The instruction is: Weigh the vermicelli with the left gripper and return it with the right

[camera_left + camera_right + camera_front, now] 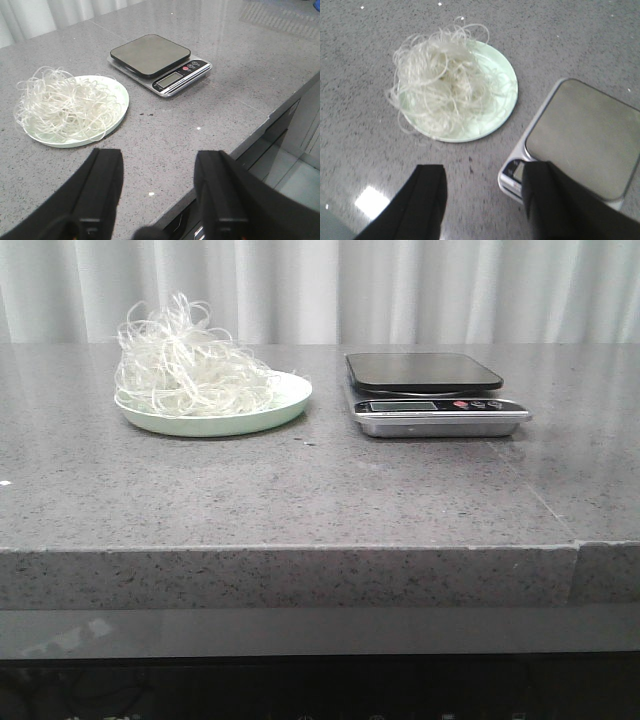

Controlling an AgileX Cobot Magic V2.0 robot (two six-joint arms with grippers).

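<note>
1. In the front view no arm and no hand is visible; only the two wrist views show them, and there only the two black fingers of each, cut off by the picture edge.
2. The left hand [157,192] is wide open, with grey surface showing between its fingers, and it holds nothing. The right hand [485,200] is also wide open and holds nothing.
3. In the right wrist view, one finger [547,200] of the right hand covers a part of the display end of the scale. The numbers on the display cannot be read in any view.
4. There is one nest of thin, whitish, looping vermicelli [185,365], one round pale green plate [290,398] and one flat silver kitchen scale [435,395] with a dark square weighing top.
5. The vermicelli lies on the plate and heaps above its rim; some strands hang over the edge on the side away from the scale.
6. The plate stands on the grey speckled stone surface [300,490], to the left in the front view, and the scale stands just beside it on the right, not touching it. The top of the scale is bare.
7. Behind the surface hangs a pale pleated curtain [400,290]. A few small dark specks lie on the surface near the plate.
</note>
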